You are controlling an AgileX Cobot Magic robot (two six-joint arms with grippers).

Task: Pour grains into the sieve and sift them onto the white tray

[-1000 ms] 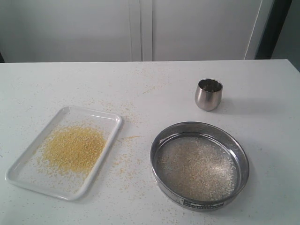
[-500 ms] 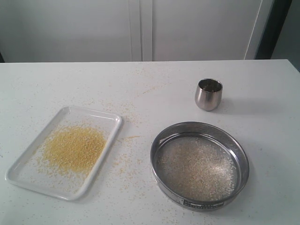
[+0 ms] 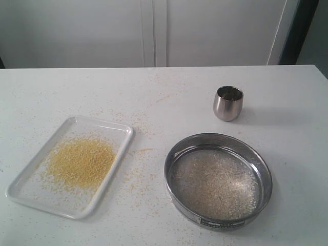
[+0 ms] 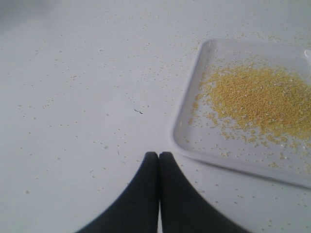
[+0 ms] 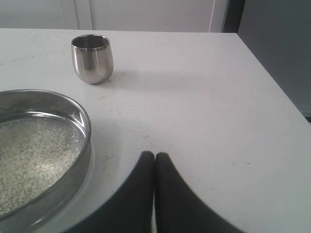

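resting flat on the tabletop (image 3: 169,92), the white tray (image 3: 31,187) occupies the near left. a heap of fine yellow grains (image 3: 81,163) lies at its middle, with thinner specks spread toward the rim. the sieve (image 3: 217,141) sits upright at the near right, well apart from the tray, its label (image 3: 223,224) on the near side. coarser whitish grains (image 3: 215,183) cover its mesh. a steel cup (image 3: 228,103) stands upright beyond the sieve, apart from it. stray grains (image 3: 136,174) dot the tabletop between tray and sieve. left claw (image 4: 159,158): tips pressed together, nothing gripped, near a corner of the tray, not touching it. right claw (image 5: 154,158): likewise closed tip to tip, empty, near the sieve's rim.
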